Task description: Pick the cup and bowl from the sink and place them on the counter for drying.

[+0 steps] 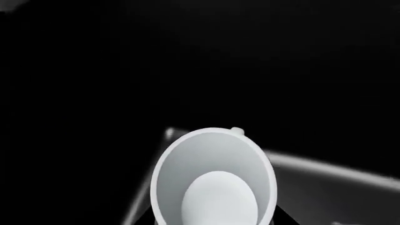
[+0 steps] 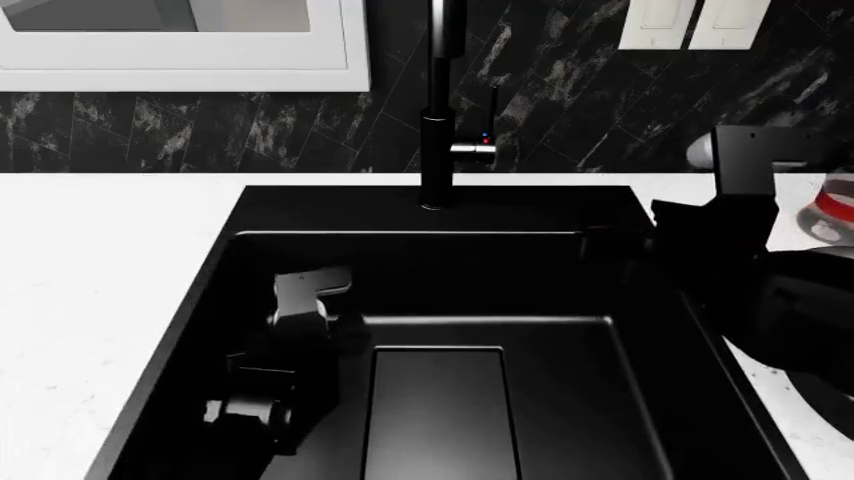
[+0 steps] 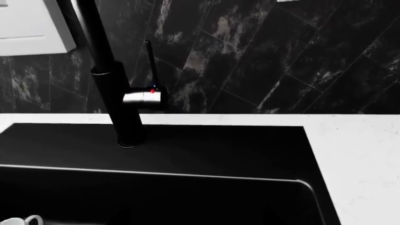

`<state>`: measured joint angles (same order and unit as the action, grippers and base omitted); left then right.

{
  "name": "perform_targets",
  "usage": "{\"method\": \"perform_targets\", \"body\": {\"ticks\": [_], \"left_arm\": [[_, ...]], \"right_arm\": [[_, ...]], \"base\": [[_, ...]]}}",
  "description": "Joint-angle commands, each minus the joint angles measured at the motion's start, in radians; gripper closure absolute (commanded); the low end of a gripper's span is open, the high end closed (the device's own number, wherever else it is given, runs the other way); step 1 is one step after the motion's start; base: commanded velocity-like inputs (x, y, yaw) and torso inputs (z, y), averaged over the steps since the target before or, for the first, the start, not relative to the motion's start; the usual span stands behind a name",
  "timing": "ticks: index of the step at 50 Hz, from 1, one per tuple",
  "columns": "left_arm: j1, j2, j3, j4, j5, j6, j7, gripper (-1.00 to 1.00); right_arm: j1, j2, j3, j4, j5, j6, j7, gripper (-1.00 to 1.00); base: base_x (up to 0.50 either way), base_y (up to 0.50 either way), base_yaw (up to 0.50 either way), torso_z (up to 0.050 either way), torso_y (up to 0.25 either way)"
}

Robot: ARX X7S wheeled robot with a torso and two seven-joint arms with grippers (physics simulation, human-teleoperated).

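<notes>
The white cup (image 1: 212, 183) fills the near part of the left wrist view, its mouth facing the camera, right between the jaws. My left gripper (image 2: 311, 292) is down inside the black sink (image 2: 561, 290), at its left side, and seems shut on the cup; its dark fingers barely show. My right gripper (image 2: 674, 222) hovers over the sink's back right corner, its jaws lost against the black. A silver-grey sliver (image 2: 695, 150) behind the right arm, on the white counter (image 2: 107, 260), looks like the bowl, mostly hidden.
The tall black faucet (image 2: 441, 110) stands at the sink's back middle and also shows in the right wrist view (image 3: 115, 89). A flat drain panel (image 2: 441, 410) lies in the basin floor. A red-labelled bottle (image 2: 835, 205) stands on the counter at the far right.
</notes>
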<state>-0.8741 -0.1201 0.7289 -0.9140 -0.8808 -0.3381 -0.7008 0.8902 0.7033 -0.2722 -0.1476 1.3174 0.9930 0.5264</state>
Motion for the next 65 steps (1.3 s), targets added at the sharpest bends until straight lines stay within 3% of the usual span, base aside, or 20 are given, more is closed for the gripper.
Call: {"method": "perform_targets", "body": {"ticks": [1, 13, 24, 26, 31, 36, 42, 43, 44, 51, 65], "left_arm": [[0.083, -0.167, 0.022, 0.545, -0.150, -0.191, -0.231, 1.00], [0.012, -0.346, -0.061, 0.893, -0.366, -0.414, -0.375, 1.00], [-0.163, -0.458, -0.104, 0.965, -0.582, -0.629, -0.356, 1.00], [-0.196, -0.481, -0.103, 0.994, -0.586, -0.650, -0.305, 1.00], [-0.275, -0.526, -0.133, 0.972, -0.690, -0.725, -0.308, 1.00], [-0.257, -0.595, -0.161, 0.974, -0.709, -0.725, -0.317, 1.00], [-0.298, -0.660, -0.202, 0.850, -0.725, -0.724, -0.304, 1.00], [-0.372, -0.729, -0.176, 0.752, -0.677, -0.794, -0.302, 1.00], [-0.373, -0.738, -0.180, 0.736, -0.674, -0.790, -0.304, 1.00], [-0.376, -0.784, -0.194, 0.710, -0.670, -0.787, -0.336, 1.00], [-0.303, -0.786, -0.155, 0.629, -0.596, -0.742, -0.322, 1.00]], "right_arm": [[0.010, 0.001, 0.002, 0.001, 0.008, 0.002, 0.002, -1.00], [0.015, 0.006, 0.011, 0.008, 0.023, 0.004, 0.012, -1.00], [0.033, 0.003, 0.006, 0.013, 0.033, 0.014, 0.020, -1.00], [0.041, 0.004, 0.008, 0.012, 0.038, 0.018, 0.024, -1.00], [0.042, -0.003, 0.002, 0.009, 0.036, 0.016, 0.021, -1.00], [0.051, -0.002, 0.004, 0.001, 0.040, 0.016, 0.022, -1.00], [0.056, -0.001, -0.003, 0.009, 0.037, 0.020, 0.016, -1.00], [0.046, 0.000, 0.000, 0.002, 0.041, 0.015, 0.014, -1.00], [0.044, -0.001, -0.001, 0.003, 0.039, 0.014, 0.011, -1.00], [0.043, -0.001, -0.004, 0.004, 0.038, 0.012, 0.007, -1.00], [0.027, 0.002, -0.004, -0.001, 0.039, 0.002, 0.003, -1.00]], "base": [[0.00, 0.00, 0.00, 0.000, 0.000], [0.00, 0.00, 0.00, 0.000, 0.000], [0.00, 0.00, 0.00, 0.000, 0.000], [0.00, 0.00, 0.00, 0.000, 0.000], [0.00, 0.00, 0.00, 0.000, 0.000], [0.00, 0.00, 0.00, 0.000, 0.000], [0.00, 0.00, 0.00, 0.000, 0.000], [0.00, 0.00, 0.00, 0.000, 0.000], [0.00, 0.00, 0.00, 0.000, 0.000], [0.00, 0.00, 0.00, 0.000, 0.000], [0.00, 0.00, 0.00, 0.000, 0.000]]}}
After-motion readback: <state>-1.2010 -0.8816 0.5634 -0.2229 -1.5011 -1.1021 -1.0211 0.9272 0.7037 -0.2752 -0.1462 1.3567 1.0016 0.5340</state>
